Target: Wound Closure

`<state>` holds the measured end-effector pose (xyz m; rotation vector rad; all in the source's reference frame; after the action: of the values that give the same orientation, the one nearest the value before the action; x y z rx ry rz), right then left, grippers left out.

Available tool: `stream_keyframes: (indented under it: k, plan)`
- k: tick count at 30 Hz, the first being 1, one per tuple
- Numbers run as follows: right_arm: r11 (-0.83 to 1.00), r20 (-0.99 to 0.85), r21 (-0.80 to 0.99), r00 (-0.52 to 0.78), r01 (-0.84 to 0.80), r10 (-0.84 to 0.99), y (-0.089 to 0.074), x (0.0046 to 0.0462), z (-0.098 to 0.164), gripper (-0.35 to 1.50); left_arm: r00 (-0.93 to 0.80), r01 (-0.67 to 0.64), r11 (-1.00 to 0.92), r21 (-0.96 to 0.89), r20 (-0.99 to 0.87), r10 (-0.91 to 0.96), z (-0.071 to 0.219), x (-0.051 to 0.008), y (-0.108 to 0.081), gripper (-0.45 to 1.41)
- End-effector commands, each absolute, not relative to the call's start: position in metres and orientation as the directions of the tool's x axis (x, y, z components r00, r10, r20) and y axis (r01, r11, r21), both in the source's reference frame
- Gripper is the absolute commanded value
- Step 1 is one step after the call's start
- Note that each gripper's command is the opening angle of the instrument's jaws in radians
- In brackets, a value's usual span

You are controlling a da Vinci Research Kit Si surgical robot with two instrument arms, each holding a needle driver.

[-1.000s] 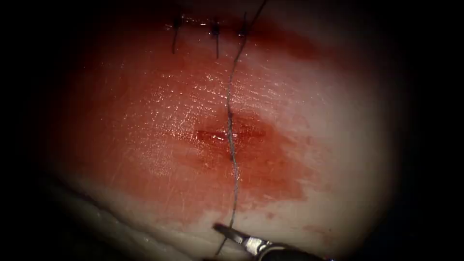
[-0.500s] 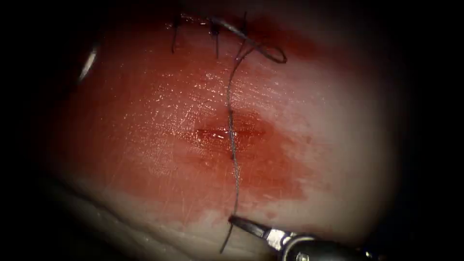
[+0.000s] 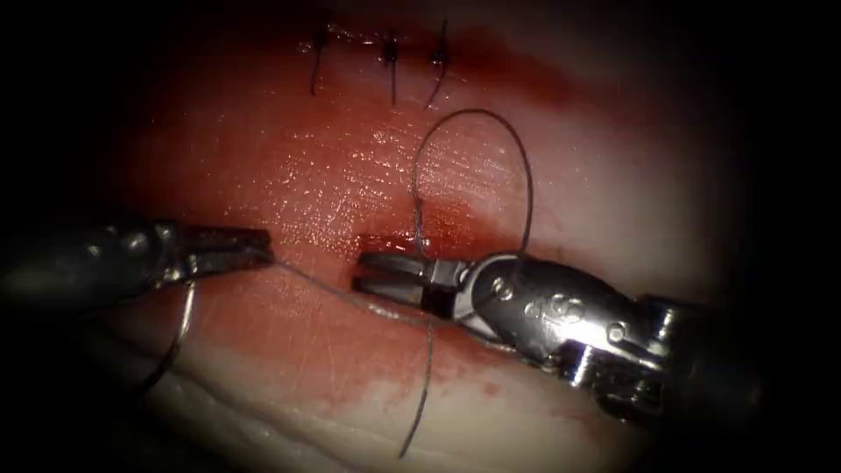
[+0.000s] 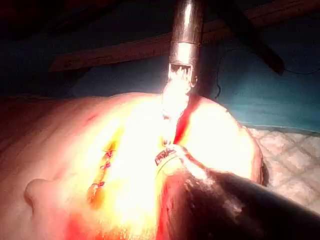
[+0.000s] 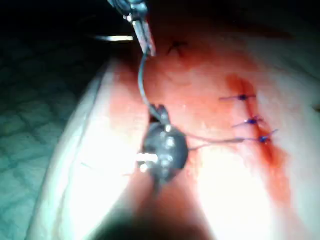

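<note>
- Left end effector (image 3: pixel 250 251) has come in from the left since half a second ago. Its tips are together, clamped on the thread (image 3: pixel 491 118), and sit just left of the cut (image 3: pixel 385 238).
- Right end effector (image 3: pixel 372 273) was down at the near edge a second ago, pinching the thread's tail. It now lies across the cut, jaws a little apart, and I see nothing held between them.
- The free tail (image 3: pixel 422 394) is let go and lies loose on the tissue (image 3: pixel 289 166) below the right tool.
- The thread ran taut up the tissue a second ago. It now rises from the cut, arcs wide and drops across the front of the right tool's wrist.
- From the left tips, a strand runs right and passes under the right jaws.
- My read: that is slack thrown round the right tool, not a new bite.
- A thin curved grey line (image 3: pixel 186 320) hangs under the left tool, well left of the cut. It is probably the needle and not in the tissue, but I can't be sure it isn't thread.
- Three finished stitches (image 3: pixel 388 54) at the far end are unchanged. Red fluid (image 3: pixel 473 229) pools round the cut.
</note>
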<state>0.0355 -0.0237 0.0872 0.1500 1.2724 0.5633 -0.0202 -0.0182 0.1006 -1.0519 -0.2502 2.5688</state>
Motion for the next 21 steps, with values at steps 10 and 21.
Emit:
stream_keyframes:
  k: [10,21]
  plan:
    - [0.832,-0.849,0.508,0.03,-0.221,0.527,-0.022,0.0352,0.088,-0.33,-0.708,-0.235,-0.926,-0.296,-0.601,0.372,0.107,-0.022,-0.02,-0.45]
    - [0.839,-0.845,0.535,0.059,0.105,0.532,-0.022,0.0356,0.088,-0.25,-0.735,-0.219,-0.923,-0.318,-0.569,0.37,0.114,-0.0244,-0.019,-0.45]
